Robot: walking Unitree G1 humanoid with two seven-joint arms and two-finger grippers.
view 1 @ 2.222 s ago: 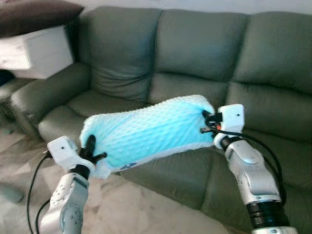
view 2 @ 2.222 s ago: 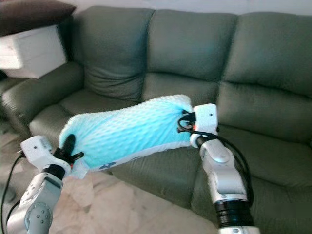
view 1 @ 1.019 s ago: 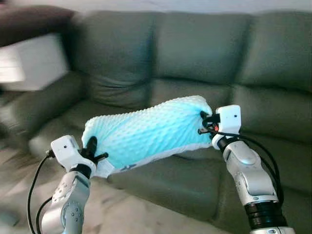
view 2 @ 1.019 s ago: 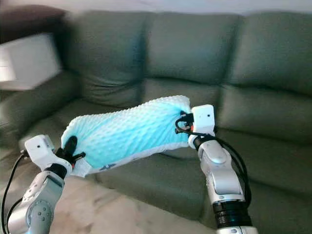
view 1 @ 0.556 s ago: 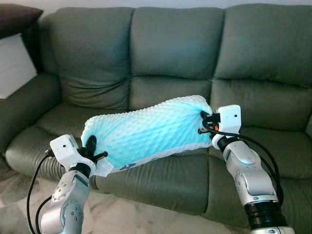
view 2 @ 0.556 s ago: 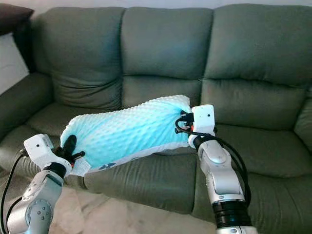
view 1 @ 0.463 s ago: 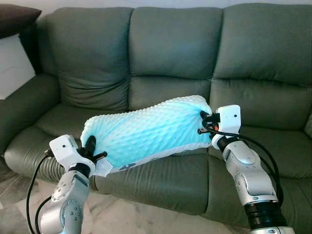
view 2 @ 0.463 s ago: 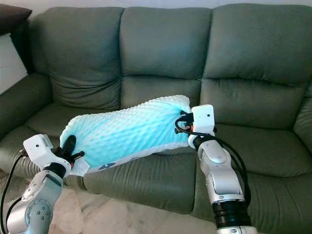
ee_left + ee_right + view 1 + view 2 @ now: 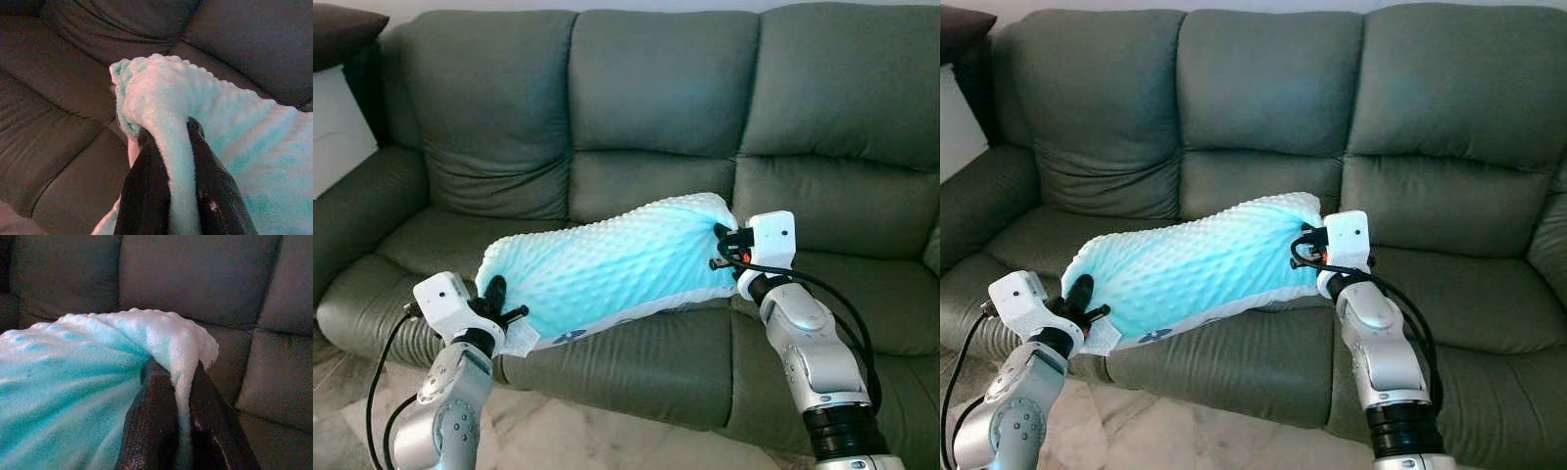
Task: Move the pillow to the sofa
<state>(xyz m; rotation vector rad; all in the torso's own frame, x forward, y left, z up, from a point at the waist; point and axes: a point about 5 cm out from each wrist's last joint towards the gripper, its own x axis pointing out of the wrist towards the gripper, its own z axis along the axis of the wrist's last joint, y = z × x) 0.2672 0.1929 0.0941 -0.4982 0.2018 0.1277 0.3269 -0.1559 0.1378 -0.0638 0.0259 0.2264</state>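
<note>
A light blue bumpy pillow (image 9: 607, 264) hangs stretched between my two grippers, in the air just in front of and above the seat of the grey-green sofa (image 9: 656, 108). My left gripper (image 9: 496, 294) is shut on the pillow's lower left end. The right gripper (image 9: 722, 247) is shut on the higher right end. In the left wrist view the black fingers (image 9: 146, 181) pinch a fold of the pillow (image 9: 166, 103). The right wrist view has the fingers (image 9: 154, 426) clamped on the pillow's edge (image 9: 181, 352).
The sofa has three seat cushions and an armrest (image 9: 357, 206) at the left. A white unit (image 9: 337, 122) with a dark cushion (image 9: 342, 24) on top stands beyond that armrest. Pale stone floor (image 9: 548, 436) lies in front of the sofa.
The view has turned and steadied so the sofa now sits square ahead, with the white unit slid off to the left. The pillow stays held the same way between both grippers.
</note>
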